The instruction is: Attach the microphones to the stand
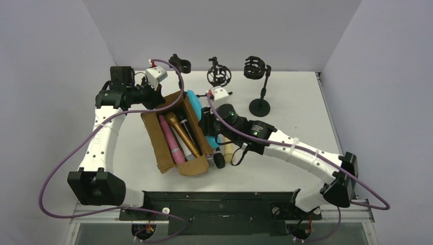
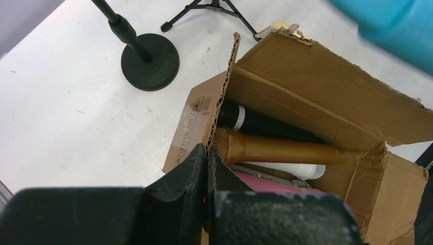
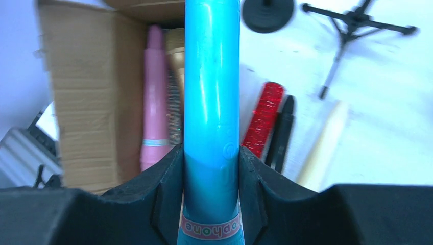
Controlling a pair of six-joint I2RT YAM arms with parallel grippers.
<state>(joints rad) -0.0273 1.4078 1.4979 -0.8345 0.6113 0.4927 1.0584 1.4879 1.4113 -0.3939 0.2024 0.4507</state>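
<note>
My right gripper (image 3: 211, 153) is shut on a teal microphone (image 3: 212, 92) and holds it above the right side of a cardboard box (image 1: 164, 153); it also shows in the top view (image 1: 194, 104). My left gripper (image 2: 208, 155) is shut on the box's far wall (image 2: 222, 92). In the box lie pink (image 1: 170, 138), gold (image 1: 184, 133), black (image 2: 265, 125), white (image 2: 293, 171) and glittery silver (image 3: 175, 112) microphones. Red (image 3: 263, 120), black (image 3: 281, 132) and cream (image 3: 324, 143) microphones lie on the table right of the box.
Three black stands are at the back of the table: a clip holder (image 1: 179, 64), a tripod with a shock mount (image 1: 219, 75), and a round-based stand (image 1: 259, 107) with a cradle on top (image 1: 255, 68). Purple cables loop beside both arms.
</note>
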